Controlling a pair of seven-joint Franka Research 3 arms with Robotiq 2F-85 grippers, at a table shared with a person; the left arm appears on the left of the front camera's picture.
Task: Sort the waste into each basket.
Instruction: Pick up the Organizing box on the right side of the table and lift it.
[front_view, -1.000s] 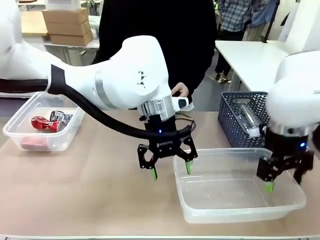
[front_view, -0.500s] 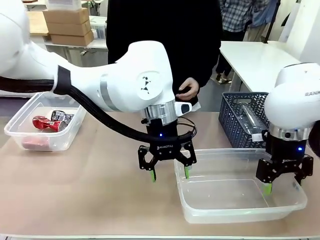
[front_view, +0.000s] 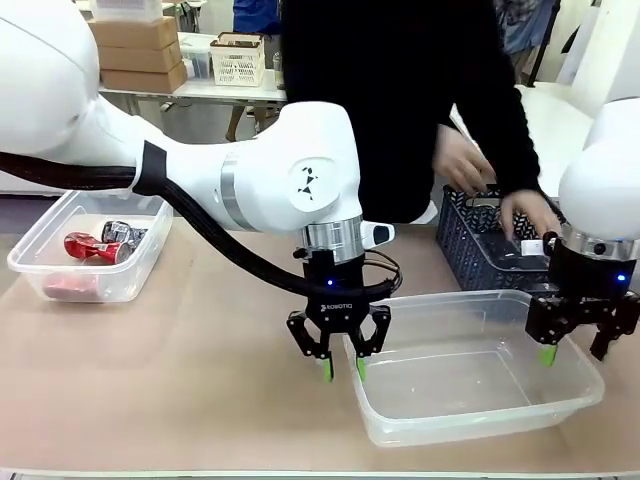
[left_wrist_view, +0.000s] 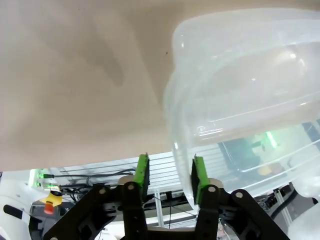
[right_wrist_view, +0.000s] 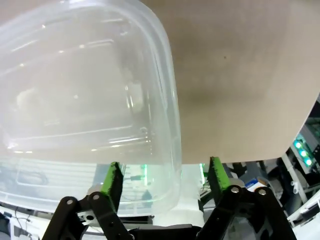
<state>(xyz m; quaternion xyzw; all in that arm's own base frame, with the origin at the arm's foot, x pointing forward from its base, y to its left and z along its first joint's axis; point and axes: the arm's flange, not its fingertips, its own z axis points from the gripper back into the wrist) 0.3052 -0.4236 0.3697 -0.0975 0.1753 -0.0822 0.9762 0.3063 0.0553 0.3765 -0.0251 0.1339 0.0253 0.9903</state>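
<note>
We judge the clear rectangular plastic tub (front_view: 470, 425) light, flexible (slippery); left claw (front_view: 342, 372) is closing on its rim, right claw (front_view: 573, 352) straddles, unclenched.

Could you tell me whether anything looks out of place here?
Nothing looks spilled or broken. One oddity: the left gripper and right gripper both straddle the rim of the empty tub, seemingly to grip it.

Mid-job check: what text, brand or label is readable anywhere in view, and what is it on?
"ROBOTIQ": small white print on the left gripper, which straddles the clear tub rim.
Print on the crushed cans: too small to read.
The white label in the blue basket: blurred.
</note>
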